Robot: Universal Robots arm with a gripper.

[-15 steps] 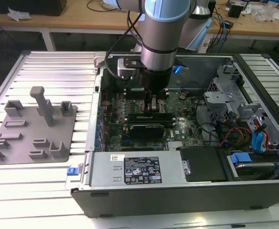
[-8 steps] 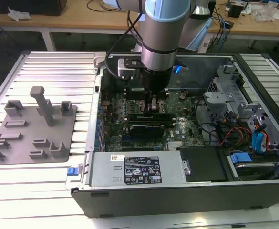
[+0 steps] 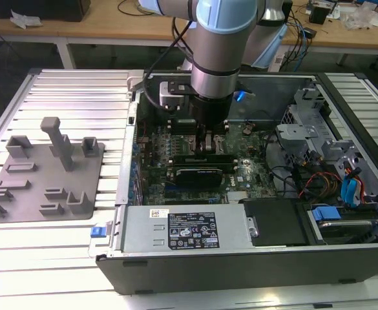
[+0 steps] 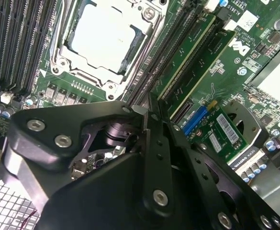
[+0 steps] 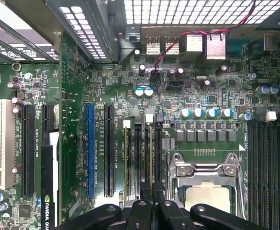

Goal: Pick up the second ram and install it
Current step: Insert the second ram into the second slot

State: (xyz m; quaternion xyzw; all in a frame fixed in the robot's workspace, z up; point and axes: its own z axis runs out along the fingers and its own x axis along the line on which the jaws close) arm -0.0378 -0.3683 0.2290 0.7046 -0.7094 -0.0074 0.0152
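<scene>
The second ram (image 5: 149,158) is a narrow green stick standing on edge in a black memory slot beside the processor socket, and in the second wrist view it (image 4: 190,52) runs straight out from under my fingertips. My gripper (image 4: 161,117) (image 5: 152,203) sits directly over this stick with its fingers drawn close together on it. Another green stick (image 4: 210,64) (image 5: 127,158) stands in a nearby parallel slot. In the exterior view my gripper (image 3: 208,139) reaches down into the open computer case, over the middle of the motherboard.
The bare processor socket (image 5: 204,191) (image 4: 101,38) lies next to the slots, with several empty black memory slots (image 5: 269,158) beyond it. A black graphics card (image 3: 201,171) and the power supply (image 3: 185,229) lie nearer the case front. A grey fixture (image 3: 43,171) rests at the exterior view's left.
</scene>
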